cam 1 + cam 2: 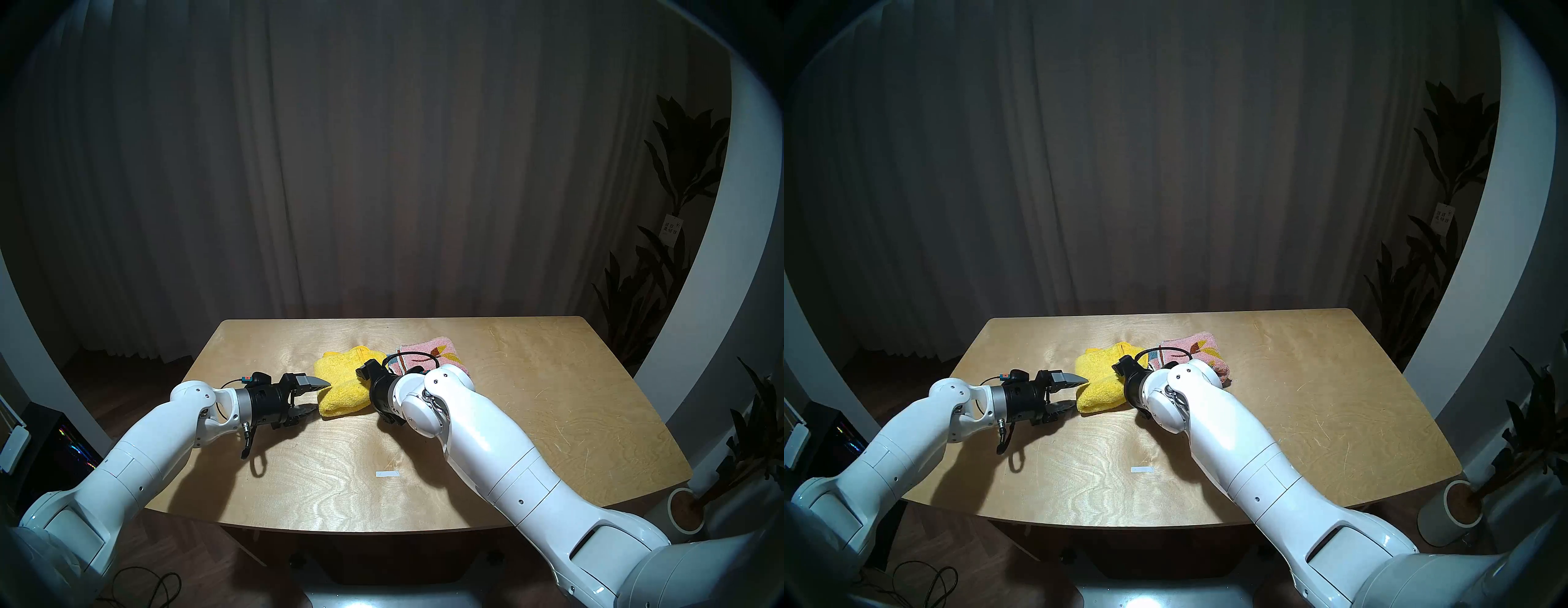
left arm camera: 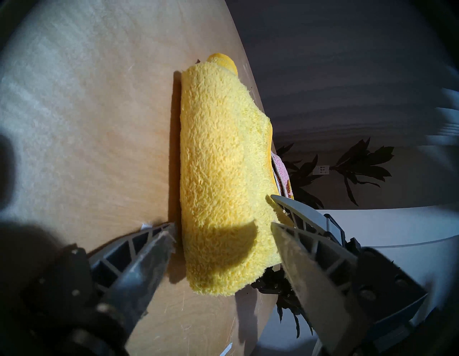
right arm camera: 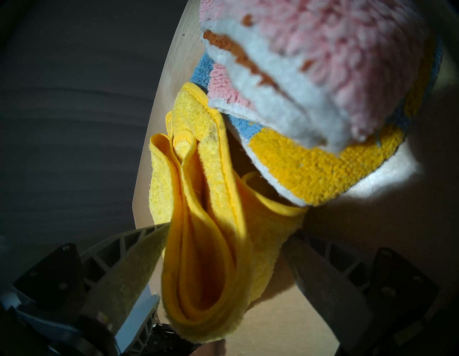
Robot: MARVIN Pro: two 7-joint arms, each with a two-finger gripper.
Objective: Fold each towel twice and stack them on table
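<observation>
Yellow towel [image 1: 341, 388] lay folded into a thick bundle near mid-bench [image 1: 530, 403], its far corner touching the pink flowered towel [image 1: 437, 354], which sat folded just beyond and to the right. Both looked folded already; the stacking looked to be the step in hand, yellow to go with pink.

Left gripper [image 1: 316, 395] was at the bundle's left end, jaws spread wide, one finger above the cloth and one low beside the bench surface. In the left wrist view the rolled fold sat between the two fingers [image 2: 149, 251], not yet pinched. Nothing held.

Right gripper [image 3: 224, 251] came in from the opposite side. In the head view its tips were hidden behind its own wrist; in the right wrist view the jaws stood well apart, straddling the open hemmed edges of the yellow bundle [image 3: 211, 223]. No squeeze visible on the layers, so I read it as open and empty-handed.

Advice for the lift:
- Get the lower finger fully under all layers on each side before closing; the loose hems at the right end splay and one could slip out.
- Close both sides together and raise level, or the fold will sag and unroll.
- Carry clear over the pink towel's near edge so as not to drag it, then set down square.
</observation>
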